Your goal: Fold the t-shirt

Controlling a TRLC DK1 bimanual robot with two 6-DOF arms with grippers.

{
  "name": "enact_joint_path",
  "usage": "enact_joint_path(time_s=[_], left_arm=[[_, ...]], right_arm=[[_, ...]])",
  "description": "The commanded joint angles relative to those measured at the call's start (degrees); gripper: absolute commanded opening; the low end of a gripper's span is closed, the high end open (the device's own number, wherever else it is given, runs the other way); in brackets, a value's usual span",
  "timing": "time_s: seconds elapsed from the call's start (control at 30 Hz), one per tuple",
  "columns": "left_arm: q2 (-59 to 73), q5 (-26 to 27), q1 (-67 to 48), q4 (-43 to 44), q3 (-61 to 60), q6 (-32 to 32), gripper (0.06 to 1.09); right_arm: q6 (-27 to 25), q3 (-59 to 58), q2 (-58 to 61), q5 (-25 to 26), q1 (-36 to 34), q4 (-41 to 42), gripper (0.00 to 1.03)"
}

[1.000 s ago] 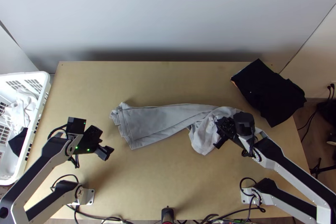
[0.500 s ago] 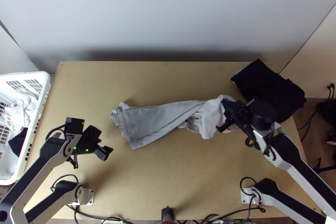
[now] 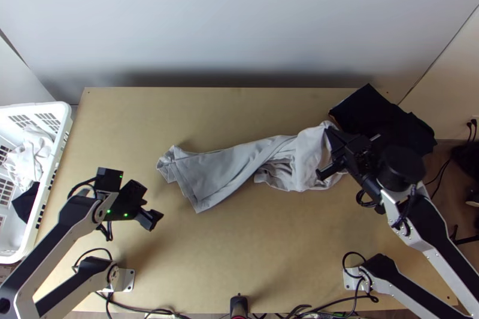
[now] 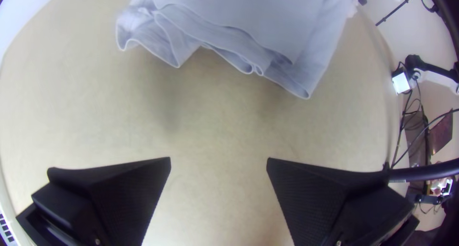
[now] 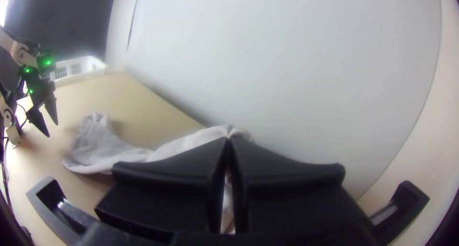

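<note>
T-shirt lies rumpled mid-frame; your right gripper pinches its right end. Lower left, your left gripper stands spread.

Plain pale-grey t-shirt, light tan table, solid black cloth, white grid-patterned basket

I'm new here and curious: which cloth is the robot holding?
The light grey cloth, its end pinched in the right gripper; the black cloth on the table and the clothes in the basket lie free.
</note>
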Motion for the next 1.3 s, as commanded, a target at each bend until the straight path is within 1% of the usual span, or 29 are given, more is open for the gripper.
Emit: enact_joint_path(time_s=[0.0,0.17,0.27,0.33,0.43,0.57,0.67,1.0,1.2,1.27], left_arm=[[6.3,2.1,-2.9,1.4,0.3,-0.8,1.03],[11.6,3.8,-5.3,3.0,2.5,-2.7,1.03],[13.2,5.8,-5.6,6.7,4.2,-5.0,1.03],[14.9,8.4,-5.8,8.4,6.4,-7.2,1.03],[18.2,13.2,-6.7,8.4,10.6,-10.1,1.03],[19.9,17.0,-9.1,8.1,14.0,-12.0,1.03],[22.1,19.2,-10.0,7.9,15.3,-12.2,1.03],[28.1,23.8,-10.8,5.7,18.0,-11.3,1.03],[31.5,24.9,-11.9,2.4,19.6,-9.0,1.03],[33.3,24.9,-12.9,0.0,20.0,-6.7,1.03]], right_arm=[[1.4,0.5,-1.2,0.1,-0.2,1.1,0.03],[2.1,-0.7,-2.2,1.1,0.5,0.9,0.03],[2.5,-1.4,-2.7,1.6,0.8,0.5,0.03],[2.9,-2.1,-3.0,1.7,0.8,0.3,0.03],[2.9,-3.7,-3.4,1.9,0.8,-0.1,0.03],[2.0,-5.8,-3.9,1.9,0.9,-0.3,0.03],[1.6,-6.9,-4.0,1.9,1.0,-0.3,0.03],[1.2,-8.6,-3.2,2.0,1.0,0.1,0.03],[0.6,-8.9,-2.9,2.0,0.9,0.3,0.03],[0.5,-9.0,-2.7,2.0,0.8,0.8,0.03]])
